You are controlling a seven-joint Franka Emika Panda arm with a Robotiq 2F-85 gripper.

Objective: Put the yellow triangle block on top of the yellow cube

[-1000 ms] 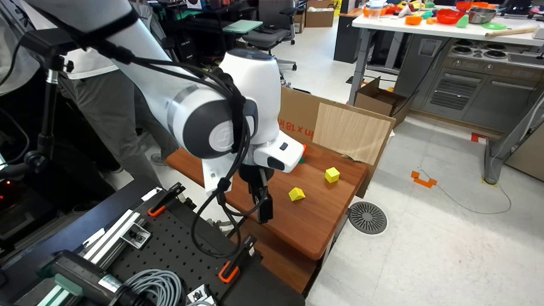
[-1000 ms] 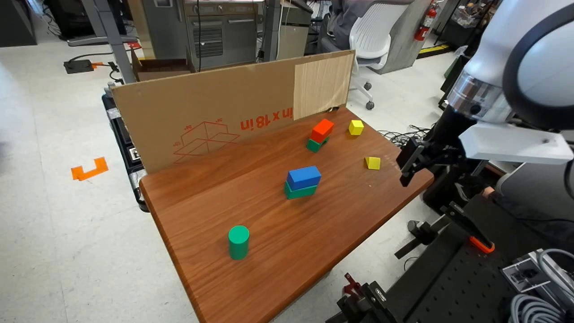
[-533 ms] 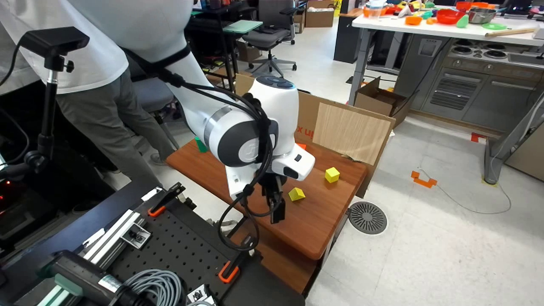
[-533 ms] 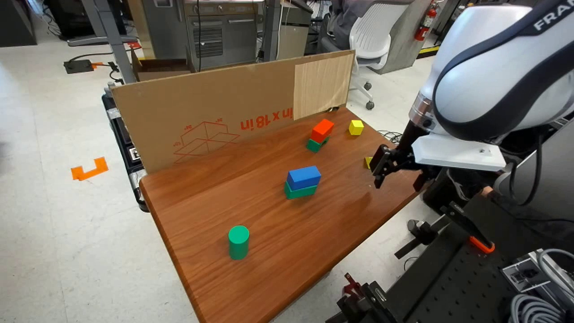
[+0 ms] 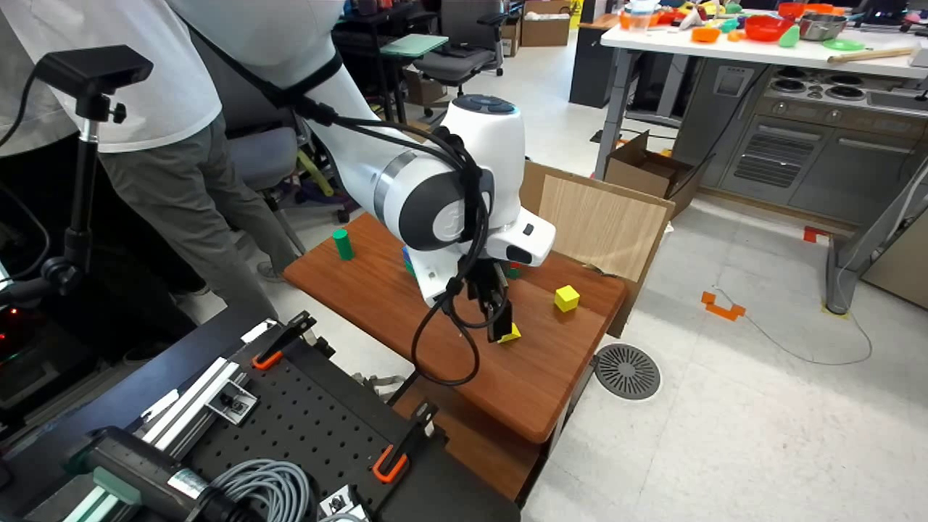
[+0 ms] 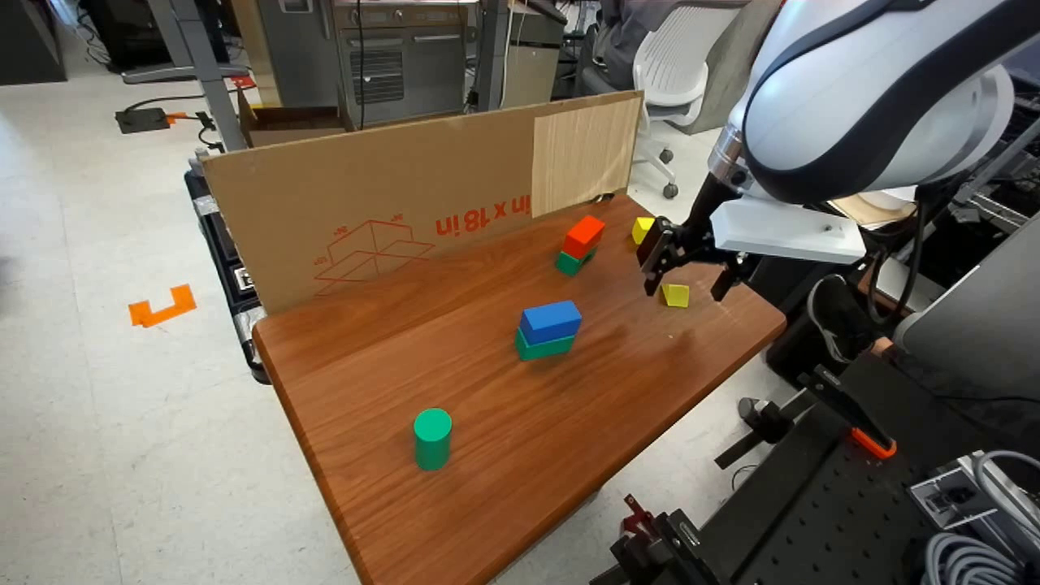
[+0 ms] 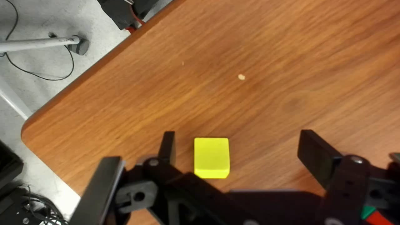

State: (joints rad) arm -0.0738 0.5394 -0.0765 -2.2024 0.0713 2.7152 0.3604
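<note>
In an exterior view, a green upright cylinder (image 6: 432,440) stands in the foreground of the brown wood-grained tabletop (image 6: 520,431). Farther in, a blue rectangular block (image 6: 550,322) rests on a green block (image 6: 545,348). Next comes the bright yellow triangle block (image 6: 676,296), a wedge with sloping sides, lying on the tabletop beneath the black two-fingered gripper (image 7: 242,148). The gripper hangs above it, its fingers spread wide apart; in the wrist view the yellow triangle block shows between them, clear of both and nearer to one finger than to the other. Behind, a red rectangular block (image 6: 584,236) sits on another green block (image 6: 569,264), and the bright yellow cube (image 6: 642,227) stands on the tabletop near the far edge, apart from the yellow triangle block and partly hidden by the gripper. At the back rises a brown cardboard sheet (image 6: 382,191) with red print, a pale wood-look panel (image 6: 587,154) at one end of it, and beyond stands a white chair (image 6: 673,58).
</note>
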